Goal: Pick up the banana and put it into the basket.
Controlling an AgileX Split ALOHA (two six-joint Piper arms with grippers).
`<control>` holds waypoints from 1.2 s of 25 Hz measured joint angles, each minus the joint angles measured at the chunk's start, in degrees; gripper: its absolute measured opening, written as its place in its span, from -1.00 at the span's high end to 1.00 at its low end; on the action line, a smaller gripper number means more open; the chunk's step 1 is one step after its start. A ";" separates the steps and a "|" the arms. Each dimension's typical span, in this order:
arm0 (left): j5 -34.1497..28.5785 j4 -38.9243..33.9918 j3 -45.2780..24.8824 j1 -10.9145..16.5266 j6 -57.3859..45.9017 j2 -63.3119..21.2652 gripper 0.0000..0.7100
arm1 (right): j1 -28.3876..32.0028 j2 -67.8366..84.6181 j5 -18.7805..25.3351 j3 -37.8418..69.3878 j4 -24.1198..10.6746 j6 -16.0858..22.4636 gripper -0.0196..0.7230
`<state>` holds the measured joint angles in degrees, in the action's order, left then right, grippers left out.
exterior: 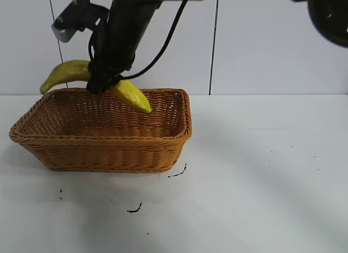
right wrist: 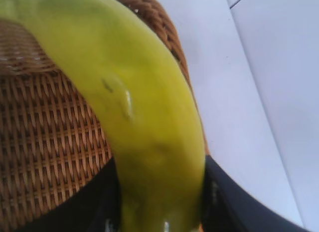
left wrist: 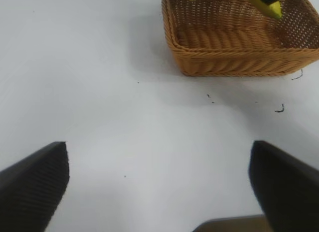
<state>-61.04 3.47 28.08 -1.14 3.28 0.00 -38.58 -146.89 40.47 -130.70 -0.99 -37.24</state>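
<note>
The yellow banana [exterior: 129,93] hangs in the air over the back of the wicker basket [exterior: 109,149], one end above the basket's inside and the other past its back left rim. My right gripper [exterior: 101,83] is shut on the banana's middle, reaching down from above. In the right wrist view the banana [right wrist: 134,107] fills the space between the black fingers [right wrist: 227,202], with the basket's weave [right wrist: 40,142] below. My left gripper [left wrist: 159,184] is open and empty, high over the bare table, far from the basket [left wrist: 239,57]; it does not show in the exterior view.
The white table [exterior: 261,171] has a few small black marks [exterior: 177,172] in front of the basket. A white panelled wall stands behind. A dark part of the rig [exterior: 327,13] hangs at the upper right.
</note>
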 joint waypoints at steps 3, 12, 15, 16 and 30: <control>0.00 0.00 0.00 0.00 0.00 0.00 -0.96 | 0.00 0.00 0.00 0.00 0.00 0.00 0.08; 0.00 0.00 0.00 0.00 0.00 0.00 -0.96 | 0.00 4.23 6.54 0.00 -0.48 8.84 -0.74; 0.00 0.00 0.00 0.00 0.00 0.00 -0.96 | 0.00 9.13 9.66 0.00 -0.29 17.10 -0.76; 0.00 0.00 0.00 0.00 0.00 0.00 -0.96 | 0.00 10.85 10.84 0.00 -0.02 18.83 -0.76; 0.00 0.00 0.00 0.00 0.00 0.00 -0.96 | 8.02 15.50 28.15 -4.48 4.30 30.89 -0.76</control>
<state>-61.04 3.47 28.08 -1.14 3.28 0.00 -30.55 -131.39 68.62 -135.18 3.31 -6.34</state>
